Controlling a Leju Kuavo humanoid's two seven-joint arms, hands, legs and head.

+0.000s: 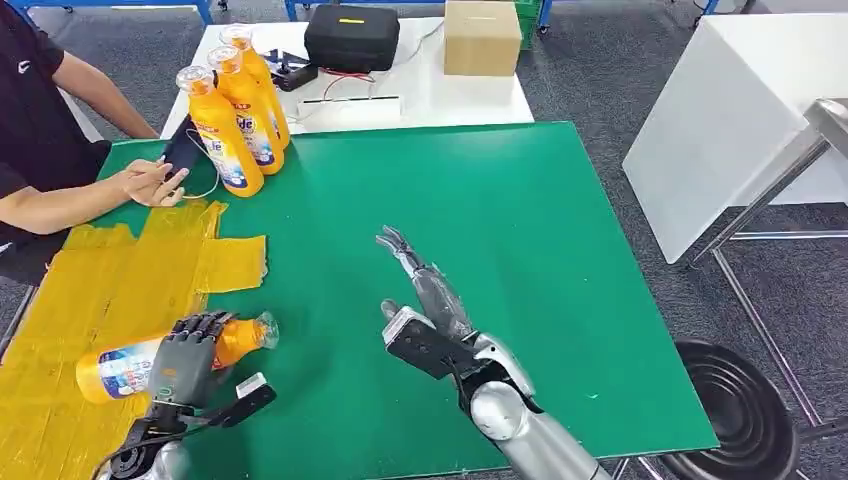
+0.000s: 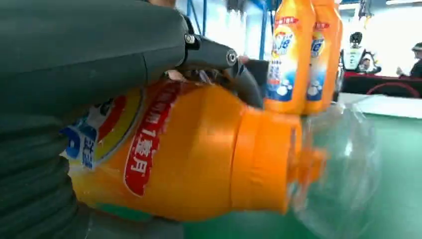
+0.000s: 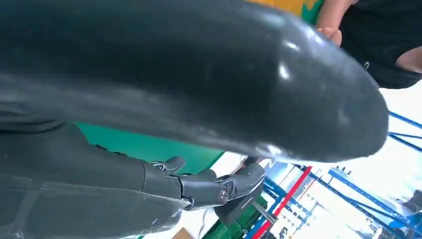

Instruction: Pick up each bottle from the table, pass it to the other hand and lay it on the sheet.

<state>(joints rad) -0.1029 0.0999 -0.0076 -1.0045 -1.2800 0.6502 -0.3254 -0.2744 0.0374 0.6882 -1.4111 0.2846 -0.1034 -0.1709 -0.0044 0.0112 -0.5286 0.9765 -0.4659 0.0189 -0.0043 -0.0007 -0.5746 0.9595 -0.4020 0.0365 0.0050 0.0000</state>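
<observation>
An orange bottle (image 1: 140, 360) with a clear cap lies on its side at the edge of the yellow sheet (image 1: 90, 290), cap toward the green table (image 1: 520, 230). My left hand (image 1: 185, 358) wraps over its middle and grips it. The left wrist view has the same bottle (image 2: 199, 154) close up under my dark fingers (image 2: 214, 55). Three more orange bottles (image 1: 235, 110) stand upright at the table's far left corner. My right hand (image 1: 425, 300) hovers above the table's middle, fingers stretched out and apart, holding nothing.
A person sits at the left with a hand (image 1: 150, 182) resting near the standing bottles. Behind the green table a white table carries a black case (image 1: 352, 38) and a cardboard box (image 1: 482, 38). A white cabinet (image 1: 730, 120) and a black stool (image 1: 745, 410) stand on the right.
</observation>
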